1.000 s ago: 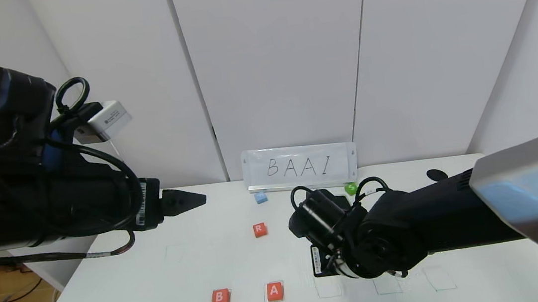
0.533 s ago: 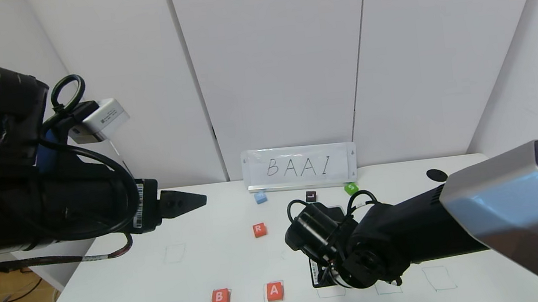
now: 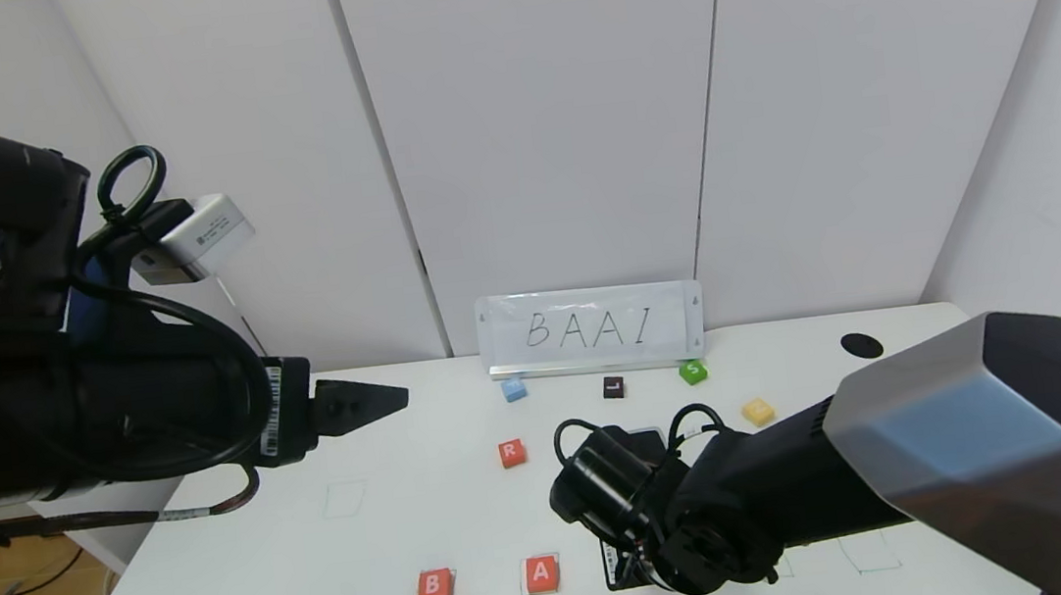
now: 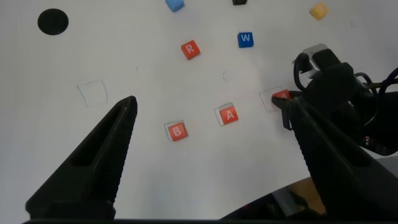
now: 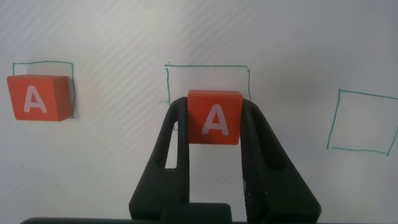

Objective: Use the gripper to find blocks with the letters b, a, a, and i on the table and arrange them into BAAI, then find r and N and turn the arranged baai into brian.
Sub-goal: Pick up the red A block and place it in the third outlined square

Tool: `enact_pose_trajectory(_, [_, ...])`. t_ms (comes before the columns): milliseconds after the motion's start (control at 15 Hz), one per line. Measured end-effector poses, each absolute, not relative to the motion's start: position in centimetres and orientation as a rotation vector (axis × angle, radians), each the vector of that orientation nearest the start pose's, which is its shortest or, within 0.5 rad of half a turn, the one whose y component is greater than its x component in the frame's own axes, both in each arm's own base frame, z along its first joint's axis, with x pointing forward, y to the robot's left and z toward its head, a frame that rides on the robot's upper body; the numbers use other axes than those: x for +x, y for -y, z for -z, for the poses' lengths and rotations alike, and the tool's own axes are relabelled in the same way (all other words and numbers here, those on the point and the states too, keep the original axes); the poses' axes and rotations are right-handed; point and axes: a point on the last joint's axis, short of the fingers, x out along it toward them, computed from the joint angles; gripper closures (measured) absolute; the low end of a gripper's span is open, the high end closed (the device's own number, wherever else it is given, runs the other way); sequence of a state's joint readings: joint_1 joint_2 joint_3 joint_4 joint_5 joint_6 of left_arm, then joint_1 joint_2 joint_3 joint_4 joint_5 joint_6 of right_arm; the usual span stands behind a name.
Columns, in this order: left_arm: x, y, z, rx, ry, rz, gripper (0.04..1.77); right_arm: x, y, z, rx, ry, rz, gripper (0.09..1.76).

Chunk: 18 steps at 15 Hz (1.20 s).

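While my right gripper (image 5: 214, 134) is clamped on the second A (image 5: 214, 117), it hangs over the green square (image 5: 208, 84) next to the placed A (image 5: 37, 98). B (image 3: 434, 587) and that A sit in their squares at the near edge of the table (image 3: 255, 583). R (image 3: 510, 453) lies farther back, apart. Cube looks light, rigid, smooth-faced; could slip or twist if off-centre. Best hold: two opposite side faces, mid-height, as now. Left gripper (image 4: 211, 155) hovers parked over the table's left side, fingers apart, empty.
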<state>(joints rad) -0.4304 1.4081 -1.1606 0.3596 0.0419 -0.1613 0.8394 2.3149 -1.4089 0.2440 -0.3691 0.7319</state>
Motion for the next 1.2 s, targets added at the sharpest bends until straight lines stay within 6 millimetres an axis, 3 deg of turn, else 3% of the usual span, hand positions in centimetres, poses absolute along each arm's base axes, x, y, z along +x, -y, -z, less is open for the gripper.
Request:
enact_pose_trajectory(933, [20.0, 9.4, -26.8, -0.003, -0.620, 0.340, 0.09, 28.3, -30.4, -1.9, -0.011, -1.035, -0.047, 1.31])
enact_pose_trajectory(1200, [20.0, 9.4, -26.8, -0.003, -0.621, 0.341, 0.09, 28.6, -30.1, -1.9, -0.008, -1.035, -0.040, 0.89])
